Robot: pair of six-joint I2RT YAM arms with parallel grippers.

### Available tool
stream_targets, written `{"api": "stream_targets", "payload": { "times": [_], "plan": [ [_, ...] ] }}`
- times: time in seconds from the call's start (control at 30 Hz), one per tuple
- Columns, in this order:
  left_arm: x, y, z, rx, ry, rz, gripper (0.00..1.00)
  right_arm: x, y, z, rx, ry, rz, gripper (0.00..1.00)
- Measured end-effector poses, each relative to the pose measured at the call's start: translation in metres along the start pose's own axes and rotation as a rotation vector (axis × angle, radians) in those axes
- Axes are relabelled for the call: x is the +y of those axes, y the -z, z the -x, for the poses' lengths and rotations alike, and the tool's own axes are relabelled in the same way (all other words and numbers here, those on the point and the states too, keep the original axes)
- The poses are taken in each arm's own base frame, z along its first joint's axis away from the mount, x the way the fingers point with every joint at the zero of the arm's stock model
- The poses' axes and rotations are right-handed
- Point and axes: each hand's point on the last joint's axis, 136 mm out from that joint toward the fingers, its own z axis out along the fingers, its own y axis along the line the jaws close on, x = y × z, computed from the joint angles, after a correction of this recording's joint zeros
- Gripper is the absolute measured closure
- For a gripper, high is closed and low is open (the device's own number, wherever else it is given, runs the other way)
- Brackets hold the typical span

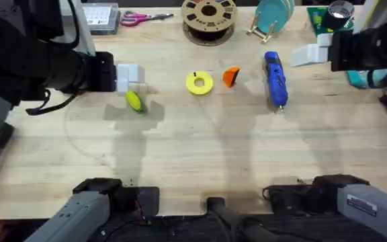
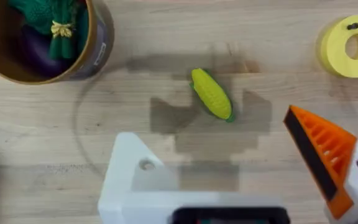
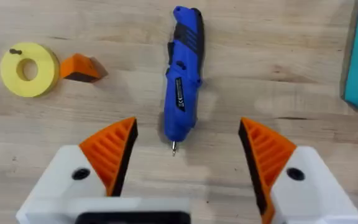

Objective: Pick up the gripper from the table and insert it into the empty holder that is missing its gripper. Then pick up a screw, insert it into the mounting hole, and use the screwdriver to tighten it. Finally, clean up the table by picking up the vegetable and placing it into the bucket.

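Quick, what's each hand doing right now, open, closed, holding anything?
Left hand: open, empty, one finger lacks its orange pad.
Right hand: open, empty, above the screwdriver.

Loose orange gripper (image 1: 230,76) flat on wood between screw-topped yellow ring (image 1: 199,83) and blue screwdriver (image 1: 275,79).

Black arms end in white finger blocks (image 3: 306,183) with orange ribbed pads (image 3: 263,149) (screw-holed).
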Motion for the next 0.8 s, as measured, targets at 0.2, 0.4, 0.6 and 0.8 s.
{"api": "stream_targets", "payload": {
  "times": [0.2, 0.4, 0.6, 0.8],
  "plan": [
    [-0.001, -0.001, -0.006, 0.035, 0.073, 0.000, 0.015, 0.000, 0.000, 0.000, 0.000, 0.000, 0.000, 0.004],
    [-0.014, -0.006, -0.026, 0.194, 0.259, 0.006, 0.015, 0.000, 0.000, 0.000, -0.001, 0.000, 0.000, 0.004],
    [-0.017, -0.039, -0.042, 0.360, 0.459, 0.075, 0.015, 0.000, 0.000, 0.000, -0.001, 0.000, 0.000, 0.004],
    [-0.010, -0.082, -0.044, 0.431, 0.593, 0.127, 0.015, 0.000, 0.000, 0.001, -0.002, 0.000, 0.000, 0.004]
  ]
}}
